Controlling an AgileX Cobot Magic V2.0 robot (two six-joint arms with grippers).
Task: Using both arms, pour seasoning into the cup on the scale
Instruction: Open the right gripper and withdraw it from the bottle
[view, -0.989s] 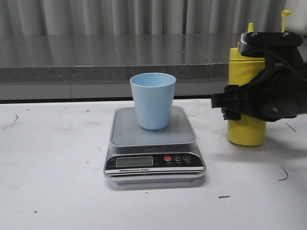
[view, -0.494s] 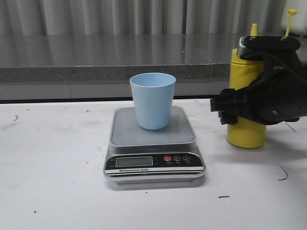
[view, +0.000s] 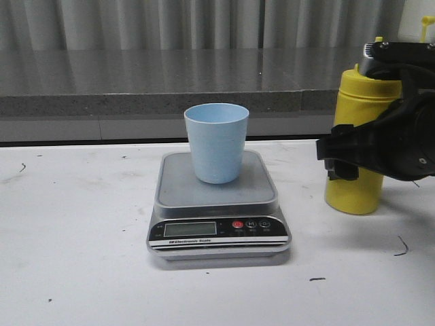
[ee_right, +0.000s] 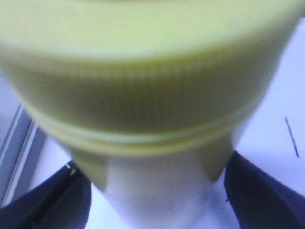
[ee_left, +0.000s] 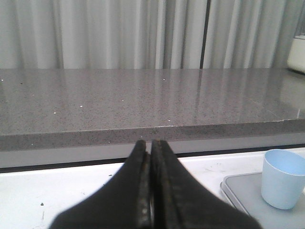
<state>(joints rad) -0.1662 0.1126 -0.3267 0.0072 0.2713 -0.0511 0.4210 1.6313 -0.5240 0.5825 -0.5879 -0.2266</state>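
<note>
The light blue cup point(view: 216, 142) stands upright on the steel platform of the silver scale point(view: 204, 193) at the table's middle. The yellow seasoning bottle point(view: 353, 197) stands upright to the right of the scale, base at or just above the table. My right gripper point(view: 353, 161) is shut on its body at mid height, and its wrist hides most of the nozzle. In the right wrist view the bottle point(ee_right: 143, 86) fills the frame between the two fingers point(ee_right: 52, 200). My left gripper point(ee_left: 150, 143) is shut and empty, left of the cup point(ee_left: 283, 177) and scale point(ee_left: 238, 191).
A grey stone ledge point(view: 136, 81) with curtains behind it runs along the back of the white table point(view: 75, 238). A white container point(ee_left: 298, 52) sits at the ledge's far right. Small dark marks dot the table.
My right gripper and the yellow bottle have shifted to the right and slightly toward the camera together. The cup and scale have not moved.
</note>
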